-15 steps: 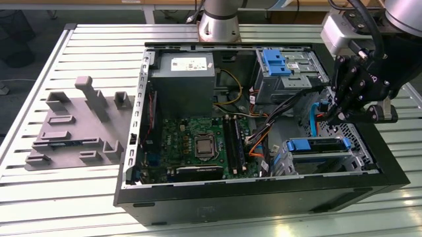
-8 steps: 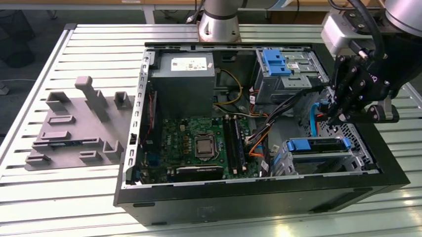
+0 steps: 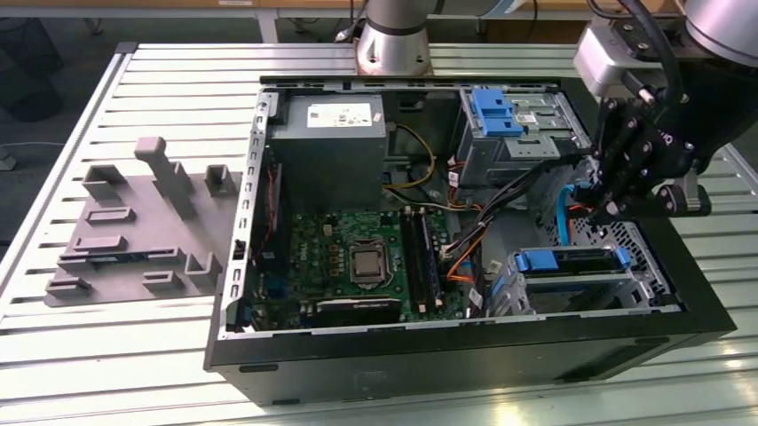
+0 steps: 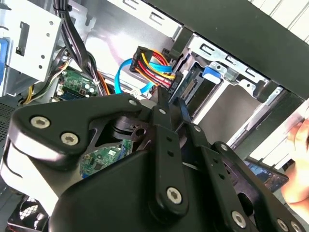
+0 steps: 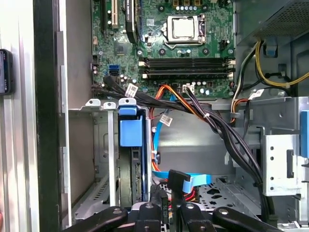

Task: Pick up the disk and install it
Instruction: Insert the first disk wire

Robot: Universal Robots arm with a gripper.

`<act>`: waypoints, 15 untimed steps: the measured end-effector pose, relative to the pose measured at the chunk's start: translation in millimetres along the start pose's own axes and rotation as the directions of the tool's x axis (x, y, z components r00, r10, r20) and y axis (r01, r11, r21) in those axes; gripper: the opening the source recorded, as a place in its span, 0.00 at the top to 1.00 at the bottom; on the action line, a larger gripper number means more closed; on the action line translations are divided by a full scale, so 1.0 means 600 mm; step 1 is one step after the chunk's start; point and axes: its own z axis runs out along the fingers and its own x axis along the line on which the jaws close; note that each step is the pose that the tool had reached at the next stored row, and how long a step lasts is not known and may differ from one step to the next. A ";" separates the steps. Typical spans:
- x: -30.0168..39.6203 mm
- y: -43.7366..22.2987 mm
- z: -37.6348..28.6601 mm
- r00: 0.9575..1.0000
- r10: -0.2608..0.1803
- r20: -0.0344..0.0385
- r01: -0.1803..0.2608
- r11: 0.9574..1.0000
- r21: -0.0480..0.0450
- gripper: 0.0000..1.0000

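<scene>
The disk (image 3: 571,261) sits in its bright blue carrier inside the metal drive cage (image 3: 645,286) at the front corner of the open computer case, on the exterior view's right. Its blue carrier tab (image 5: 131,130) shows in the first wrist view, and the blue tab (image 4: 211,72) in the second. My gripper (image 3: 610,209) hangs inside the case just behind that cage, among the cables. In the second wrist view its fingers (image 4: 162,107) stand close together on a black cable connector (image 4: 161,77) with coloured wires. A blue flat cable (image 5: 193,180) runs past the fingertips.
The motherboard (image 3: 355,257), power supply (image 3: 328,142) and black cable bundles (image 5: 217,125) fill the case. A second blue bracket (image 3: 492,111) sits in the upper front bay. A grey fixture block (image 3: 142,222) lies on the slatted table. A person's hand (image 4: 299,159) shows beside the case.
</scene>
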 end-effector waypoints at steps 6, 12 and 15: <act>-0.001 -0.001 0.006 1.000 0.000 -0.012 0.000 1.000 0.001 0.76; -0.003 -0.004 0.008 1.000 0.000 -0.013 0.000 1.000 0.001 0.76; -0.003 -0.005 0.011 1.000 0.000 -0.015 0.000 1.000 0.001 0.76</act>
